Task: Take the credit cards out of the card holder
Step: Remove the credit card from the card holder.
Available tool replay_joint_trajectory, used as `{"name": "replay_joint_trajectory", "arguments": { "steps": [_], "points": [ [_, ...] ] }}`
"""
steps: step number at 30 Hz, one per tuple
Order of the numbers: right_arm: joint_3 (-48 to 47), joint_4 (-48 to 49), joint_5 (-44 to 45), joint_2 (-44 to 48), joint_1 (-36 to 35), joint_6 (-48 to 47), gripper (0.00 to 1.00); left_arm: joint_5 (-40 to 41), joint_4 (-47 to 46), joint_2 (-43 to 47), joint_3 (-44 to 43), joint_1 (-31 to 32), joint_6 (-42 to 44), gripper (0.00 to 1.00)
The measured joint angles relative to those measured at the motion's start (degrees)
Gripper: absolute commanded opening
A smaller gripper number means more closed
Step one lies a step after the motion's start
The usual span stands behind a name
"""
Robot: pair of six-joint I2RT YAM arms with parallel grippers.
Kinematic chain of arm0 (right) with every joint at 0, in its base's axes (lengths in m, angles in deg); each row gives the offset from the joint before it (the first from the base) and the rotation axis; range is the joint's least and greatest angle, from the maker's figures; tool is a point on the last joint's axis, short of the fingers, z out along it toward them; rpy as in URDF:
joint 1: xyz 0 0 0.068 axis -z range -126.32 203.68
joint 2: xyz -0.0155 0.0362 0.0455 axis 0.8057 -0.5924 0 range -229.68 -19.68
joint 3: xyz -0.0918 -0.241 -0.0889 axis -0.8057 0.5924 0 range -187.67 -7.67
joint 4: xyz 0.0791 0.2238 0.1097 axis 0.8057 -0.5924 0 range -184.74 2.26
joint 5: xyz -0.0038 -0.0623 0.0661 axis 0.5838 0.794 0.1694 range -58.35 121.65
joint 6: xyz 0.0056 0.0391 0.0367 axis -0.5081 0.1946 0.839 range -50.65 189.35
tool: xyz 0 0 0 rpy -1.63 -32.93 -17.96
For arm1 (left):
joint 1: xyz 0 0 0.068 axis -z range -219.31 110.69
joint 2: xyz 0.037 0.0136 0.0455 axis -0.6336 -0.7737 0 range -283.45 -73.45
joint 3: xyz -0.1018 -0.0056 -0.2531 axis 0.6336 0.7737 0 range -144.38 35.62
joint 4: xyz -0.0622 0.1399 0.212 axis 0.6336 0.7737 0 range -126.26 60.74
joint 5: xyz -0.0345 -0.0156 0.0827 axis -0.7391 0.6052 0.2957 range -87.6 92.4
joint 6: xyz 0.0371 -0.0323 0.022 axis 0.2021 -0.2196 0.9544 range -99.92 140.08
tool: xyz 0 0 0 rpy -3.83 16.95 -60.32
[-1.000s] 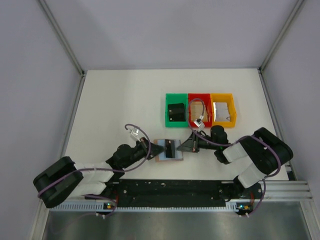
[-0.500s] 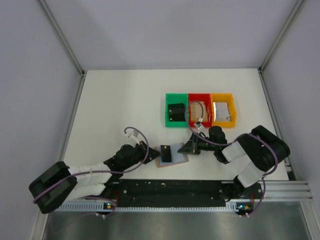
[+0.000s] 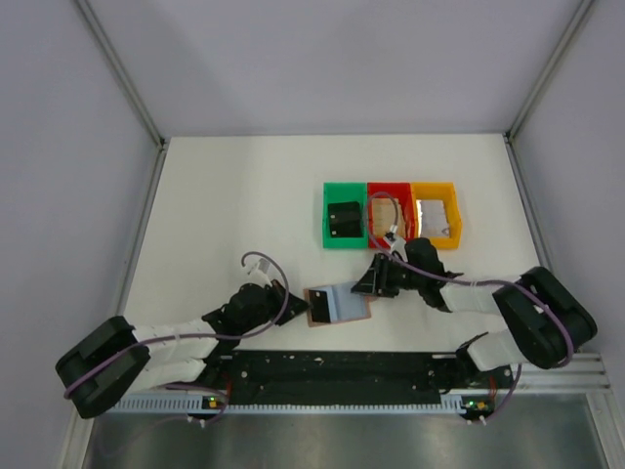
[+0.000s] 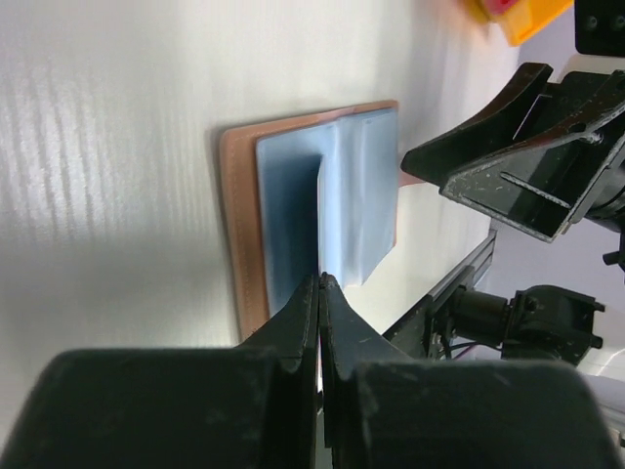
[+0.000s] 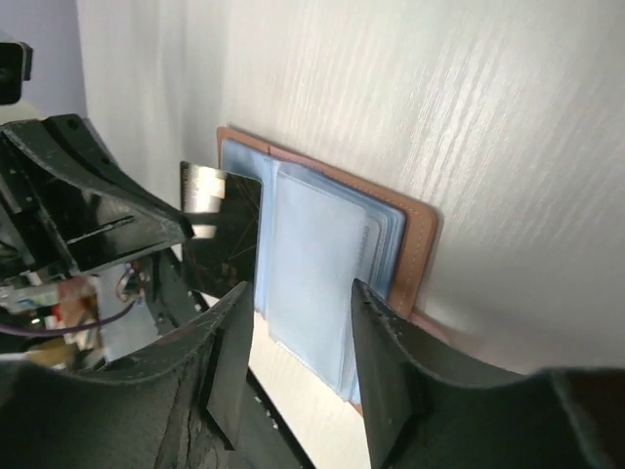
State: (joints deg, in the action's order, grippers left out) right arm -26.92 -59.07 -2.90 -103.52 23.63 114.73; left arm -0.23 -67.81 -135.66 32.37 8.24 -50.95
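The card holder (image 3: 340,306) lies open on the table with its blue-grey face up and a reddish-brown rim showing at its left. My left gripper (image 3: 296,304) is at its left edge, shut on a black credit card. That card stands on edge over the holder: a thin dark line (image 4: 319,225) running into the jaws (image 4: 320,278), and a glossy black face (image 5: 223,239) in the right wrist view. My right gripper (image 3: 366,286) hovers at the holder's right end, open. Its fingers (image 5: 301,288) straddle the blue-grey pockets (image 5: 322,264) without pinching them.
Three small bins stand in a row behind the holder: green (image 3: 330,234) with a black item inside, red (image 3: 400,191), and yellow (image 3: 451,217) with a silvery item. The black rail (image 3: 332,371) runs along the table's near edge.
My right gripper has opened from shut and its arm has stretched out lower. The left gripper drew back slightly with the card, whose black face still shows from above. The holder shifted a little.
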Motion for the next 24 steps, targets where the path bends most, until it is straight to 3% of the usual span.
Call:
{"name": "replay_joint_trajectory", "arguments": {
  "steps": [5, 11, 17, 24],
  "points": [
    [-2.23, -13.49, 8.92, 11.37, -0.55, -6.03, 0.57, 0.9, -0.24, 3.93, 0.0, -0.02, -0.07, 0.0],
    [-2.32, -14.91, 9.33, 14.95, -2.25, -7.21, 0.58, 1.07, -1.9, 5.86, 0.0, -0.02, -0.07, 0.0],
    [-2.16, -6.69, 4.57, 8.48, -5.57, -2.29, 0.6, 1.05, -7.91, 5.88, 0.0, 0.0, -1.33, 0.0],
    [-1.16, 9.88, -0.83, 3.48, -5.84, 6.62, 0.6, 1.14, -11.02, 8.48, 0.0, 0.0, -1.97, 0.0]
  ]
}}
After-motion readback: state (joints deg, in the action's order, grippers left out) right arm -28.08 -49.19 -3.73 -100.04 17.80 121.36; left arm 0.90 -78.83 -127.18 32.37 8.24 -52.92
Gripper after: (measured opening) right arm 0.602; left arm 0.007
